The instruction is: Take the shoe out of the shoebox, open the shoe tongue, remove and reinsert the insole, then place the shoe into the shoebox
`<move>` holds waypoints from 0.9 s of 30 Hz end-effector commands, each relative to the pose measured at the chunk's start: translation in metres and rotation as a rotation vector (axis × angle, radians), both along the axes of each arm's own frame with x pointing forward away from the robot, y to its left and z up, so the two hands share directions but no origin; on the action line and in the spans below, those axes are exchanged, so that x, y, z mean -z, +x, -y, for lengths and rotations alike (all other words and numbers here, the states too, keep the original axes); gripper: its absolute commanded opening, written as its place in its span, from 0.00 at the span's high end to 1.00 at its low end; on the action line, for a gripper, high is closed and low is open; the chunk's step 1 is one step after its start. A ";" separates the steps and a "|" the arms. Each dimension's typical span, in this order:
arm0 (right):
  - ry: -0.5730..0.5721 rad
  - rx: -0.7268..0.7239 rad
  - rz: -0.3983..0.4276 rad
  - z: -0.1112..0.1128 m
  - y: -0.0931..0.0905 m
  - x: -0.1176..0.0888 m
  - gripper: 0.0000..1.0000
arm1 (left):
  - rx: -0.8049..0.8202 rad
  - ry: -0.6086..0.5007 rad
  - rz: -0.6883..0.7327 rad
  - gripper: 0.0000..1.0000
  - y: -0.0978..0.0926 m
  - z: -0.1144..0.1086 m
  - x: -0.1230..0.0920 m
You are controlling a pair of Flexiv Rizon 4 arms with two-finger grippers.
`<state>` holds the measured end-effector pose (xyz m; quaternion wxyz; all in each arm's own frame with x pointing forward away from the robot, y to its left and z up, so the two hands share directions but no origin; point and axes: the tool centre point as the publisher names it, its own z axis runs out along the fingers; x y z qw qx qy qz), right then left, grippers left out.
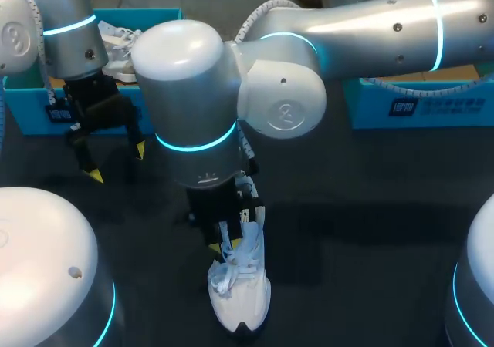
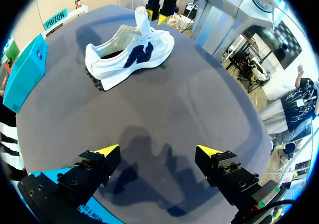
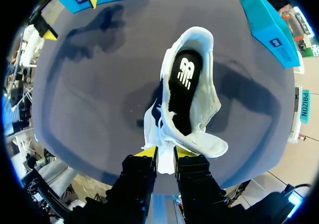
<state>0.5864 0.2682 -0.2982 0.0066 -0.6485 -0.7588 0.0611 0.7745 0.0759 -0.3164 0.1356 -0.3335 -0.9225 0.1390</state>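
Now right fingers (image 3: 148, 152) tight on shoe tongue (image 2: 143, 20), left fingers (image 2: 107, 150) apart, insole logo (image 3: 186, 72) white.

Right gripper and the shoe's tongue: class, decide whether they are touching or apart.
Touching. In the right wrist view the right gripper pinches the white tongue between its yellow tips, with no gap showing.

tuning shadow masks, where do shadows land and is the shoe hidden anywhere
Head view: the right arm covers the shoe's heel end. Left wrist view: the left gripper's shadow lies on the table between its open fingers. Right wrist view: shoe well lit, dark shadow beside it.
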 end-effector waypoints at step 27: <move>0.021 0.125 0.004 0.005 0.023 0.012 0.83 | 0.001 0.002 0.002 0.00 -0.001 -0.001 -0.001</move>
